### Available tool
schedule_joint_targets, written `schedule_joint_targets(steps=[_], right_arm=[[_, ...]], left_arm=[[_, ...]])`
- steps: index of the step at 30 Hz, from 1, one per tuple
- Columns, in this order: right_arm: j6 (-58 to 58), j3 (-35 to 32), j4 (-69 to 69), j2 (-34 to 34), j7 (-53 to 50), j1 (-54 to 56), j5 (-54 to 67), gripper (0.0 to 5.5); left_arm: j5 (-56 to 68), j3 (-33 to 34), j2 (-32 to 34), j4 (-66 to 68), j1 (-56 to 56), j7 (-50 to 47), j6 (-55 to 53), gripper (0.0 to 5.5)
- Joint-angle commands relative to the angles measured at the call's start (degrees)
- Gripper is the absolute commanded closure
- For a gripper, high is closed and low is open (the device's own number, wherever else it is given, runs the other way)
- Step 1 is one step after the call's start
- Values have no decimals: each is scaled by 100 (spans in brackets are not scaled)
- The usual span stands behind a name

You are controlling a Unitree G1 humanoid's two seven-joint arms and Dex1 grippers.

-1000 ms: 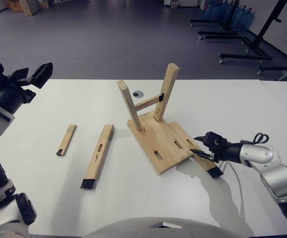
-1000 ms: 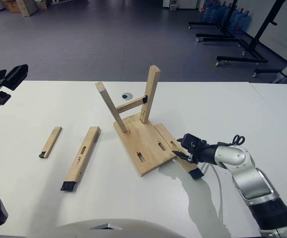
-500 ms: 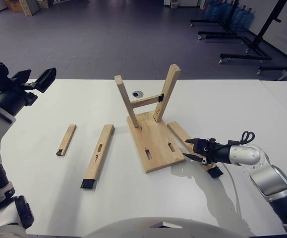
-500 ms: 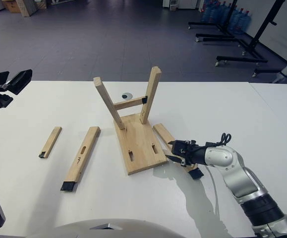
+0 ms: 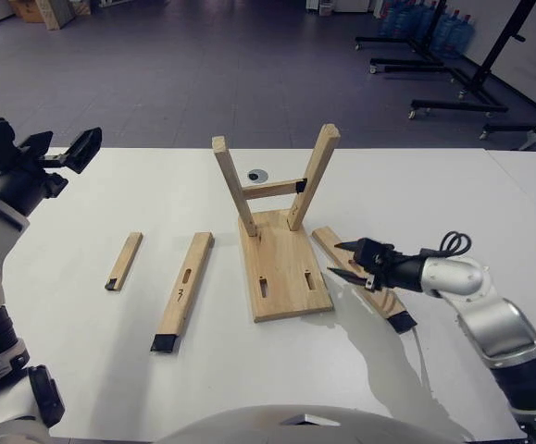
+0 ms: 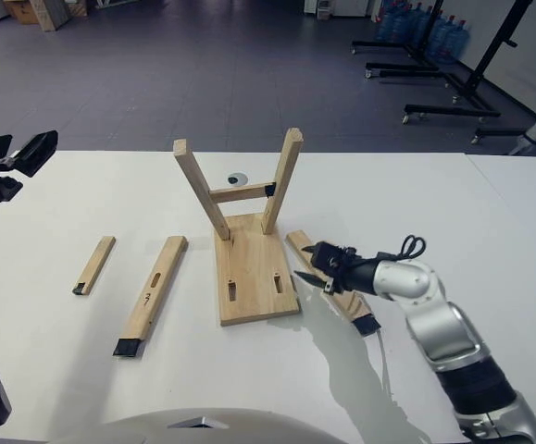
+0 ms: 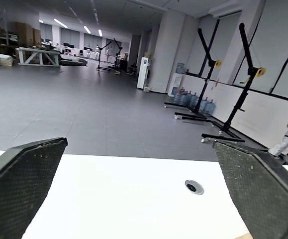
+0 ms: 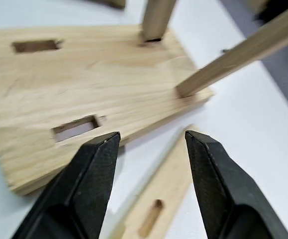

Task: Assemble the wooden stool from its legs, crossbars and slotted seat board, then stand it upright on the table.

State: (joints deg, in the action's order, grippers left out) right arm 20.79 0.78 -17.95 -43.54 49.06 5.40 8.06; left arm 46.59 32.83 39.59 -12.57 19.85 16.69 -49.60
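Right pincer (image 5: 339,261) is spread, its fingertips just beside the right edge of the seat board (image 5: 281,268) and over a loose leg (image 5: 388,310) that lies flat on the table (image 5: 434,185); the seat board lies flat near the table's middle; two upright legs (image 5: 233,190) are seated, tilted, in its far slots and joined by a crossbar (image 5: 272,189); two near slots are seen open; another loose leg (image 5: 184,291) and a short crossbar (image 5: 124,261) lie left of the board, apart from it; the left pincer (image 5: 41,153) is raised near the table's far left edge, likewise spread.
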Motion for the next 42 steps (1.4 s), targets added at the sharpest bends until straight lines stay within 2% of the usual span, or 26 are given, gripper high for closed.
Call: schedule_joint_targets(steps=[1,3,6,8,11,17,19,24,29,33,38,42], right_arm=[[315,-983,142,-134,-225,-146,358,309],[437,-1294,73,-98,-348,-362,468,309],[601,-1492,-98,-9,-535,-553,582,309],[684,-1452,-217,63,-666,-589,610,309],[720,-1263,-298,156,-784,-565,575,309],[786,-1156,-422,216,-900,-579,585,309],[806,-1145,-461,239,-939,-603,597,305],[873,-1014,-520,306,-1007,-563,590,305],[911,-904,-481,304,-1005,-418,606,305],[913,-844,-413,287,-971,-305,599,305],[909,-859,-394,290,-979,-352,611,305],[907,-845,-336,324,-1005,-330,611,305]], left_arm=[[366,-30,-370,-508,-32,-1122,-1250,10],[50,-520,-405,-688,-527,-1429,-1742,10],[-518,-1025,-331,-525,-600,-1983,-2621,10],[-796,-1091,-413,-294,-377,-2228,-3128,10],[-1144,-1237,-322,-204,-207,-2207,-3233,10],[-1404,-1473,-320,-288,-515,-1834,-3634,10],[-1527,-1640,-254,-244,-787,-1675,-3578,39],[-1974,-2027,-62,546,-1127,-1171,-2825,39],[-2243,-2319,-197,1505,-944,-617,-2042,39],[-2201,-2317,-365,1614,-960,-332,-1969,39],[-2213,-2325,-306,1248,-1169,-144,-2235,124],[-2464,-2606,-161,1202,-1297,-77,-2134,186]])
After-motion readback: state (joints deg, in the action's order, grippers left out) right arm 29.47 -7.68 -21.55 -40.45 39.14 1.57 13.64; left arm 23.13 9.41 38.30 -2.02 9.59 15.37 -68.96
